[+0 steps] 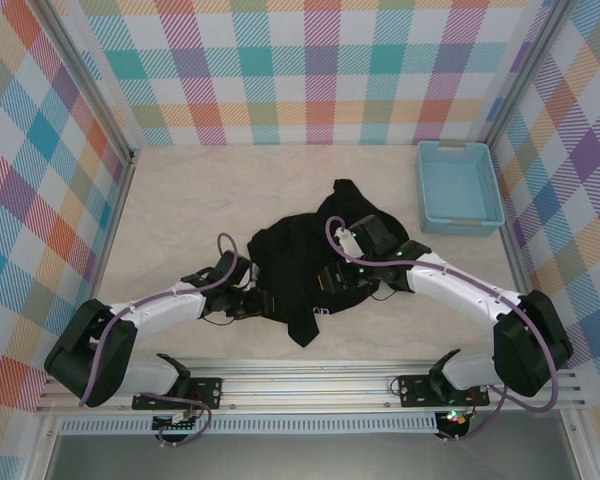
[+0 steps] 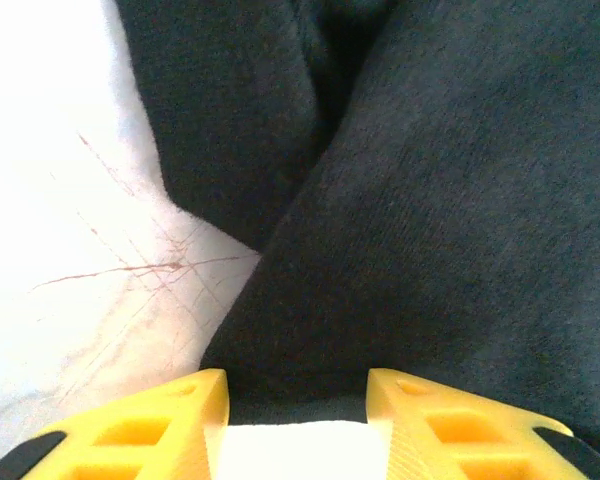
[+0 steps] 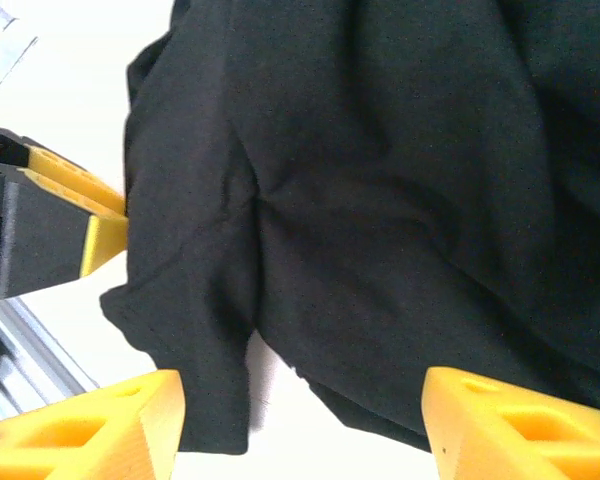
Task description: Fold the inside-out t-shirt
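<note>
So the black t-shirt [image 1: 290, 250] is sitting in a crumpled heap mid-table [image 1: 180, 200], its right side close to the light-blue basket [image 1: 460, 185] in the far right corner. It's soft, light cotton-looking stuff, so I'd expect it to sag and bunch the moment you lift it, and there's nothing fragile about it. The catch is that the layers are stacked, so a deep pinch probably grabs two or three at once. The left gripper [image 2: 297, 385] is right at the shirt's left edge, jaws apart, with bare table showing between them and cloth just past the tips, so it's not pinching anything. The right gripper [image 3: 302, 385] hangs over the middle of the pile, spread wide and holding nothing. I'd go for a single outer edge or hem, not the folded middle.
</note>
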You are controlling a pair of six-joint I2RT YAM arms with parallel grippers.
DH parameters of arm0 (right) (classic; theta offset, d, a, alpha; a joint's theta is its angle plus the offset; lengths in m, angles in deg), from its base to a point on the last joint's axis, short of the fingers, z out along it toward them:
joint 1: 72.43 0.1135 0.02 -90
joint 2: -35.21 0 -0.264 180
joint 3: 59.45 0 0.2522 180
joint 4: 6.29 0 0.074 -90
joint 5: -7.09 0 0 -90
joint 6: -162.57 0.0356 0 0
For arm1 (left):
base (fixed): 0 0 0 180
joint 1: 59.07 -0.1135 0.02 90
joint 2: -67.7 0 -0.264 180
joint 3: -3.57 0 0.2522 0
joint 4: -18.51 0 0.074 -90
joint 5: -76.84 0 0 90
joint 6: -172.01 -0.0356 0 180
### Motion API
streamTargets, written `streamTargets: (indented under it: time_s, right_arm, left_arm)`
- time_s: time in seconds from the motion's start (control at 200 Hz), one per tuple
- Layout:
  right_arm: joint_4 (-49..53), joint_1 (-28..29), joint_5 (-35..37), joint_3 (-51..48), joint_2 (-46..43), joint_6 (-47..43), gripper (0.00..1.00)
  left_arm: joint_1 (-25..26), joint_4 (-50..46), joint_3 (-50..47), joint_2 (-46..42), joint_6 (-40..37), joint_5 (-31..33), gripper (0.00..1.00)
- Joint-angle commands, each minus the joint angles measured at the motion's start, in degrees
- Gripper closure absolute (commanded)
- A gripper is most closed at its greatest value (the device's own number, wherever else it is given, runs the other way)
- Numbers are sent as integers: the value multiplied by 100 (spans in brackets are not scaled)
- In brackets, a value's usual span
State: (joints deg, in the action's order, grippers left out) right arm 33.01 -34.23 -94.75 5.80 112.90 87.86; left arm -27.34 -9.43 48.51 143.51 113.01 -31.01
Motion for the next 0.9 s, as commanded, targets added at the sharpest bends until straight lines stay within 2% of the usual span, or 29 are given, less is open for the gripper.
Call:
streamTargets:
  time_s: [0.0,0.13,0.255,0.395,0.495,0.545,0.76,0.835,0.895]
  right_arm:
    - [227,-14,241,306,-104,-262,35]
    - [295,-18,292,354,-68,-303,35]
    - [300,-15,324,362,-69,-307,36]
    - [310,-14,322,402,-37,-323,35]
    - [307,-14,340,415,-13,-334,35]
    - [274,-14,327,407,13,-326,35]
    - [219,-15,190,474,193,-326,35]
    - [220,-19,195,477,185,-328,35]
    - [206,-14,200,477,176,-314,35]
  left_arm:
    - [-52,254,-92,60,-104,-211,66]
    - [-52,203,-127,-99,-109,-245,82]
    - [-52,-224,-46,-444,-247,189,100]
    - [-68,-922,89,-1114,-294,1136,100]
    - [-72,-1056,81,-1370,-287,1317,100]
    - [-74,-1053,76,-1264,-330,1188,88]
    - [-73,-558,-4,-712,-446,610,58]
    - [-70,-435,-32,-605,-506,589,52]
    - [-70,-392,-31,-491,-556,601,50]
